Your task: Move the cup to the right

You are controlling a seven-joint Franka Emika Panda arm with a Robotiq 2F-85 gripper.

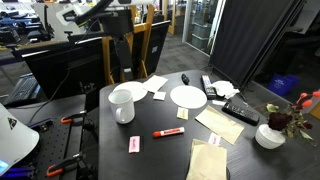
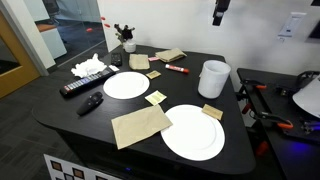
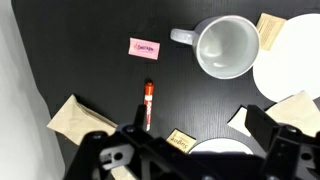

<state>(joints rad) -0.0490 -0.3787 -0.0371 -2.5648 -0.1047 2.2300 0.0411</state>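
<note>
The cup is a white mug [image 1: 123, 104] that stands upright on the black table, next to a white plate [image 1: 134, 91]. It also shows in an exterior view [image 2: 213, 78] near the table's far edge. In the wrist view the mug [image 3: 225, 47] is seen from above, empty, with its handle pointing left. My gripper [image 3: 200, 135] is open and empty, its two fingers spread wide at the bottom of the frame. It hangs well above the mug in both exterior views [image 2: 219, 12] [image 1: 122, 62], apart from it.
Two flat white plates [image 2: 126, 85] [image 2: 194, 131], a red marker [image 3: 148, 105], a pink packet [image 3: 144, 47], a sugar packet [image 3: 180, 140], brown napkins [image 2: 140, 125], a remote [image 2: 80, 87] and a white bowl with flowers [image 1: 270, 135] lie on the table.
</note>
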